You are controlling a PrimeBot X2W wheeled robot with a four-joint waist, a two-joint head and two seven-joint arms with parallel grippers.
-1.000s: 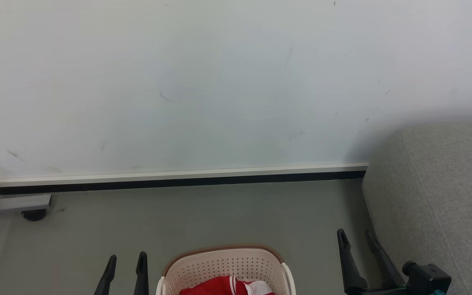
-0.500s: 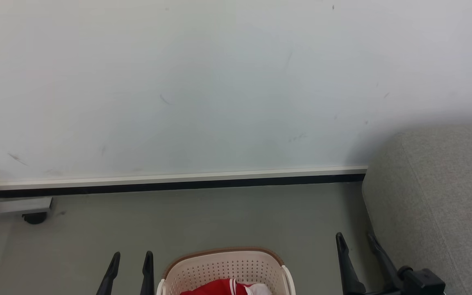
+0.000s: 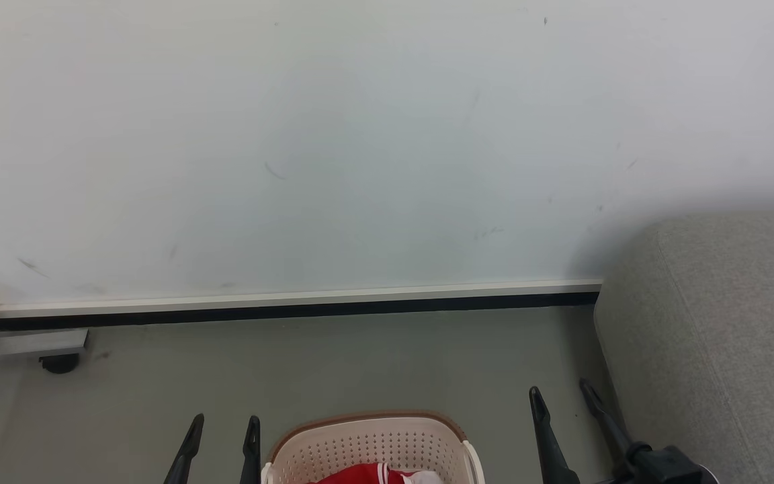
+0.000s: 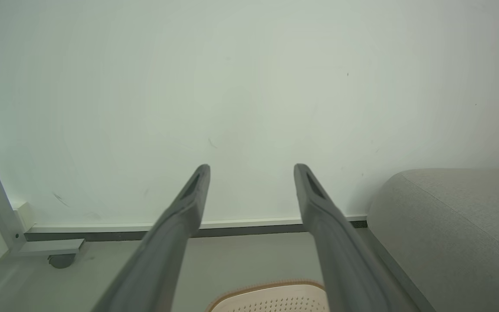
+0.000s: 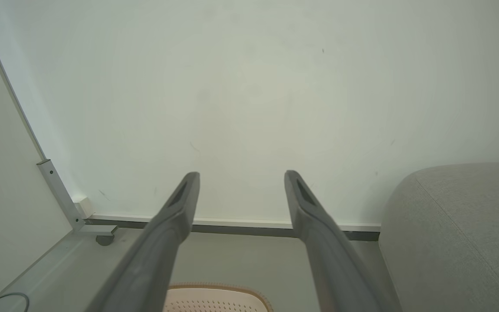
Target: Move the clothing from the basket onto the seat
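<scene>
Clothing [image 3: 368,476] lies low in the basket [image 3: 360,445], a red heap with a white stripe and a scrap of white cloth at its right. The basket stands on the floor [image 3: 373,363] straight ahead of me, between my two arms. That placing suits me, since either arm can reach in from its own side. My left gripper [image 3: 224,430] hangs just beside the basket's left rim, its two fingers spread apart with nothing between them. My right gripper [image 3: 562,393] is spread and bare as well, poised between the basket and the seat [image 3: 729,323]. Both point forward at the wall [image 3: 360,134] rather than down into the basket, so I judge that no garment is in hand and the reach comes first. Wide jaws fit soft fabric, because they can straddle a fold before pinching it. The seat rises near the basket on my right, which should make the carry short. Next I would need to tip a wrist downward over the red heap.
</scene>
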